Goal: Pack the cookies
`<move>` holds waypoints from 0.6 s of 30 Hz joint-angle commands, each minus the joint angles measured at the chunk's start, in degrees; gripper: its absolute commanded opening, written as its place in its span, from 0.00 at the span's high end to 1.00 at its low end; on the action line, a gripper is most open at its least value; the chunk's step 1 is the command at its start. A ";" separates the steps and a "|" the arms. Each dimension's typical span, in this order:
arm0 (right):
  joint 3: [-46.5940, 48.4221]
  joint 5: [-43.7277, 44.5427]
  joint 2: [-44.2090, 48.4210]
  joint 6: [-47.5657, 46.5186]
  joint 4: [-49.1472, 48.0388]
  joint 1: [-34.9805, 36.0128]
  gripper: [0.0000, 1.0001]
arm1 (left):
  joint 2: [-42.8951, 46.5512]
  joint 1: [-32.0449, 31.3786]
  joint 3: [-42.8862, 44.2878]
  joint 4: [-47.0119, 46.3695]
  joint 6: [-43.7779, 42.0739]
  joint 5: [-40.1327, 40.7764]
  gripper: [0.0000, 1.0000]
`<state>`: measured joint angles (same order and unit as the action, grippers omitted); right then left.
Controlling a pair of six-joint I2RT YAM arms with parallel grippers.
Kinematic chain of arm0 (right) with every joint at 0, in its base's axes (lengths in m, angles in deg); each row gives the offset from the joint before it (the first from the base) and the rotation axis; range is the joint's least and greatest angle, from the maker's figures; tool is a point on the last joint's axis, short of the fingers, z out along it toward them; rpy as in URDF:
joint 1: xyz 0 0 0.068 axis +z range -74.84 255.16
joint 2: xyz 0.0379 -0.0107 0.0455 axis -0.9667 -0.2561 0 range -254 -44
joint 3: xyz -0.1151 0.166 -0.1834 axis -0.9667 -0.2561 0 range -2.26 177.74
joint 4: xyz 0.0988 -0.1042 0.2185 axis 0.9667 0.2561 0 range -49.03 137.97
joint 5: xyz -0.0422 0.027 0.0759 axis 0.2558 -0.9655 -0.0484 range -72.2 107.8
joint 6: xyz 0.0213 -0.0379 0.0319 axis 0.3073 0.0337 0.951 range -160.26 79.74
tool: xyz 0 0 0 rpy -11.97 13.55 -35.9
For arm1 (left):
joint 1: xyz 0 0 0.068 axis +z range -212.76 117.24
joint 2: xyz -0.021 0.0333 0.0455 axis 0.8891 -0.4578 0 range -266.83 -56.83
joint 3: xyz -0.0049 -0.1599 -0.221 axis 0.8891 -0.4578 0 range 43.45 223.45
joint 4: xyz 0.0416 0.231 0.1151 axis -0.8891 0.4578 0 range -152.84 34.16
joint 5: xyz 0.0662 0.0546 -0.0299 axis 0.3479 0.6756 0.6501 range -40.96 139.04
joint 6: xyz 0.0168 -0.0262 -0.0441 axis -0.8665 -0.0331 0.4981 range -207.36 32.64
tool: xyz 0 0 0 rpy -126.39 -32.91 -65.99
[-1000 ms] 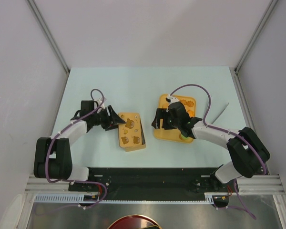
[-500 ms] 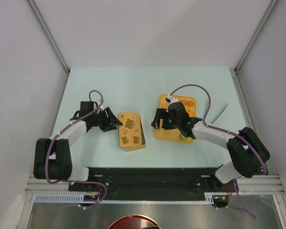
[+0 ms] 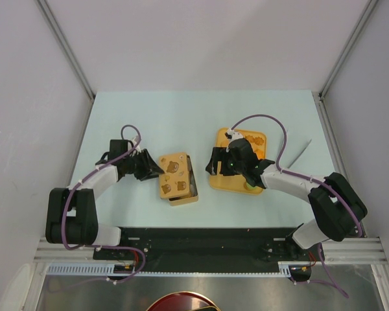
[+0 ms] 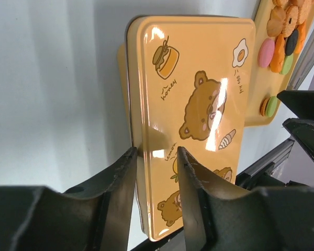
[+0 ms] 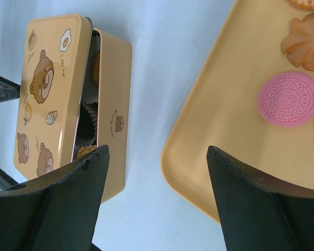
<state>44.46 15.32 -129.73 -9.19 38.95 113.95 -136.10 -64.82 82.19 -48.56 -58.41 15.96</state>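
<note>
Right wrist view: the cookies (image 5: 295,99) are seen on an orange tray (image 5: 225,130), but only a pink disc stamped "LOVE" is shown whole. A brown flower-shaped one and the others are cut off by the frame's right and upper edges. The right gripper (image 5: 157,149) is held released, its fingers spread wide over the tray's corner and the pale table (image 5: 162,52) with nothing between them. To the left an orange tin box (image 5: 115,104) is partly covered by its bear-printed lid (image 5: 49,94), which is set askew. Through the slit left along one side, frilled cups (image 5: 88,123) and a brown cookie are glimpsed in shadow. The rest of the contents are hidden.

In the left wrist view, the left gripper (image 4: 157,151) is seen with its jaws drawn fairly close, straddling the lid's near edge. The contact is covered by the fingers themselves, so it cannot be told whether the lid is pinched. The box is almost wholly concealed beneath the lid, and more cookies are cropped at the upper right.

In the top external view, the cookies are reduced to small specks on the tray, much of which is masked by the right arm.
</note>
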 commanded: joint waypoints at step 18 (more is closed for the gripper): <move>0.21 -0.51 -1.98 0.22 -2.20 0.77 0.20 | 1.39 -6.19 0.02 -3.91 2.51 -1.11 0.69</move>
<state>44.46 14.90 -131.22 -9.15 38.93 114.28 -136.21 -69.39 81.75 -50.85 -57.32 15.74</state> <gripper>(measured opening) 0.806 0.315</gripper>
